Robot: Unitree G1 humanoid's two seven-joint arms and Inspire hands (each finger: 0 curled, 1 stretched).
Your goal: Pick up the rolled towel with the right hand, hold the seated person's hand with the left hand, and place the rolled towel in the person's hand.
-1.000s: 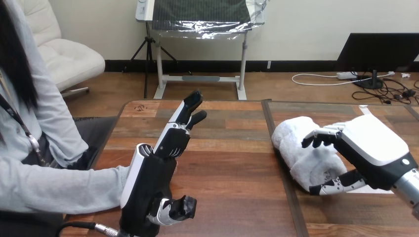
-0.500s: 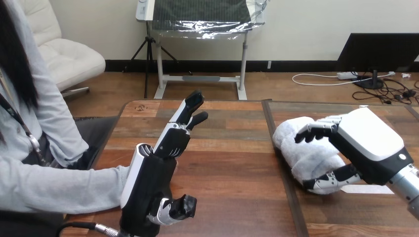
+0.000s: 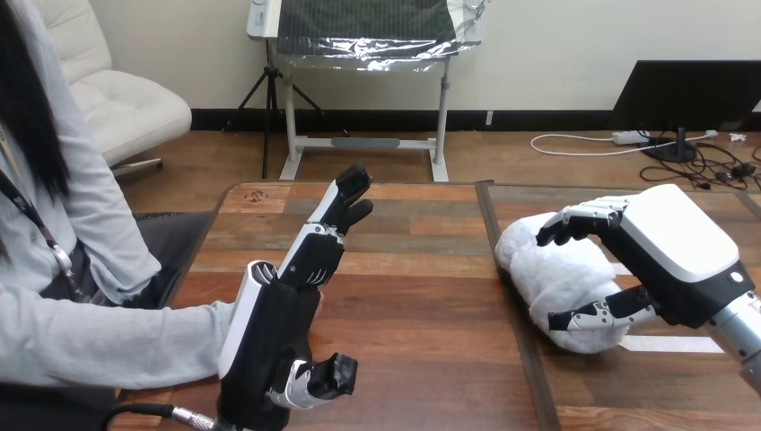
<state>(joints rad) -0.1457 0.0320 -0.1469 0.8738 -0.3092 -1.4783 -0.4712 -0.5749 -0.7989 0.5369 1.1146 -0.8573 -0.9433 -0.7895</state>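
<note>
The white rolled towel [image 3: 558, 277] is at the table's right, with my right hand [image 3: 671, 256] half open around it: fingers reach over its top and the thumb is at its near side. It rests on the wood. My left hand [image 3: 272, 346] stands upright at the lower left, open, fingers straight and pointing away from me. The person's grey-sleeved forearm [image 3: 117, 341] reaches in from the left and ends behind my left hand. Their hand is hidden there, so I cannot tell whether the two touch.
The wooden table [image 3: 422, 305] has a dark seam [image 3: 504, 296] running front to back just left of the towel. A white strip [image 3: 673, 343] lies flat on the wood below my right hand.
My right hand has risen a little, uncovering more of the white strip. The left hand and the person's arm have stayed put.
</note>
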